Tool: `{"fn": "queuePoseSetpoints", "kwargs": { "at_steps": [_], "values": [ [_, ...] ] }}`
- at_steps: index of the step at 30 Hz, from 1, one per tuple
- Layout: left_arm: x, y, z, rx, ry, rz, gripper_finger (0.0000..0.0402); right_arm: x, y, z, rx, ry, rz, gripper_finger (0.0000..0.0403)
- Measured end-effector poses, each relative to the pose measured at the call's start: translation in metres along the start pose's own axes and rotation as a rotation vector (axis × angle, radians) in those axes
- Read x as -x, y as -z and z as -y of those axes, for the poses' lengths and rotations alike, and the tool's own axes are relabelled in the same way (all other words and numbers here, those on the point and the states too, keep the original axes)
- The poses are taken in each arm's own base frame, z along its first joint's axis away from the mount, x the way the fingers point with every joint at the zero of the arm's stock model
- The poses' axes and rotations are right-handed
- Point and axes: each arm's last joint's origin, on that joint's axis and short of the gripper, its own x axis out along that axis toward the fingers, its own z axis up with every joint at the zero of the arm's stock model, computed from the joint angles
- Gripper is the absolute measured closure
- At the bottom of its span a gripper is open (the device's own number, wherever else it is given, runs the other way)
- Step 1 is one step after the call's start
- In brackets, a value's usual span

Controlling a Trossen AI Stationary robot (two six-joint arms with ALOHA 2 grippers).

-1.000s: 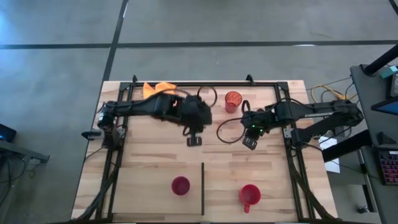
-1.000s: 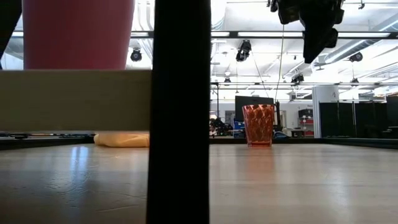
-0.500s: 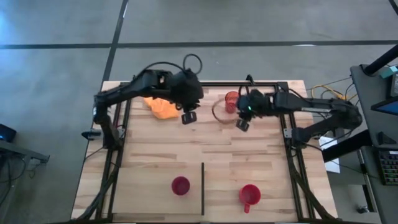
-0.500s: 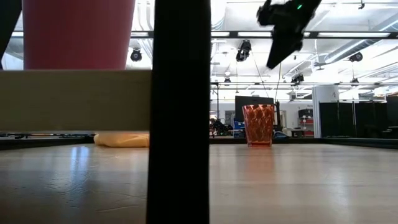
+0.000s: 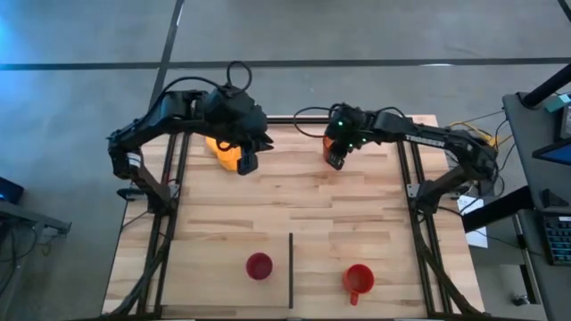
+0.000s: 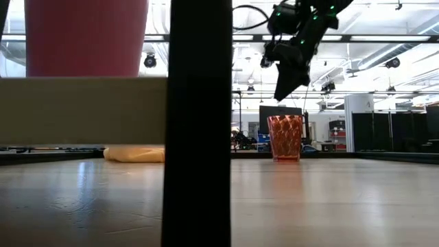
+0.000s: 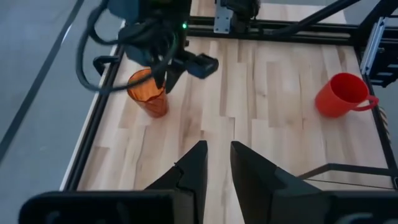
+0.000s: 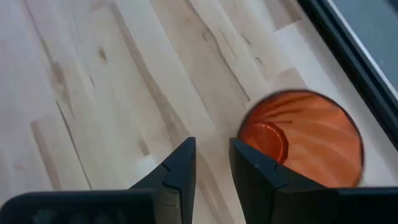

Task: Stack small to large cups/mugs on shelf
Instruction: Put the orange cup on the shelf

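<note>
The orange patterned tumbler point(image 6: 285, 137) stands upright on its base at the table's far edge, and its mouth shows in the right wrist view point(image 8: 301, 134). My right gripper point(image 6: 282, 92) hangs slanted just above and near-side of it point(image 5: 335, 159), fingers close together, touching nothing. My left gripper point(image 5: 245, 162) hovers by the yellow-orange cloth point(image 5: 223, 152), fingers close together point(image 7: 217, 163), and is empty. The magenta cup point(image 5: 259, 266) and the red mug point(image 5: 359, 279) stand near the front edge.
A thin dark upright divider point(image 5: 291, 270) stands between the magenta cup and the red mug. In the low view it is a wide black post point(image 6: 199, 123), with the magenta cup point(image 6: 86, 38) above a pale board point(image 6: 82, 110). Black frame rails point(image 5: 419, 223) line the table sides.
Both grippers have gone from mid-table toward the far edge. My left gripper has swung left, from the middle to beside the cloth. My right gripper has gone outward and slightly left toward the tumbler and tipped to a slant above it. No object has moved.
</note>
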Motion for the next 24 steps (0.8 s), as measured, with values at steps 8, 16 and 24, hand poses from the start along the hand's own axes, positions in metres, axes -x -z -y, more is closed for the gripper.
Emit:
{"fn": "queuePoseSetpoints", "kwargs": {
  "at_steps": [8, 16, 24],
  "values": [
    [0.001, 0.0, 0.0, 0.0, 0.001, 0.0, 0.0346, -0.022, -0.017, 0.004, -0.01, 0.06, -0.045, 0.0312],
    [0.001, 0.0, 0.0, 0.001, 0.002, 0.0, 0.0346, -0.03, -0.024, 0.008, -0.044, 0.168, -0.167, 0.0312],
    [0.001, 0.0, 0.0, 0.0, 0.004, 0.0, 0.0346, -0.033, -0.02, 0.008, -0.086, 0.175, -0.217, 0.0312]
  ]
}}
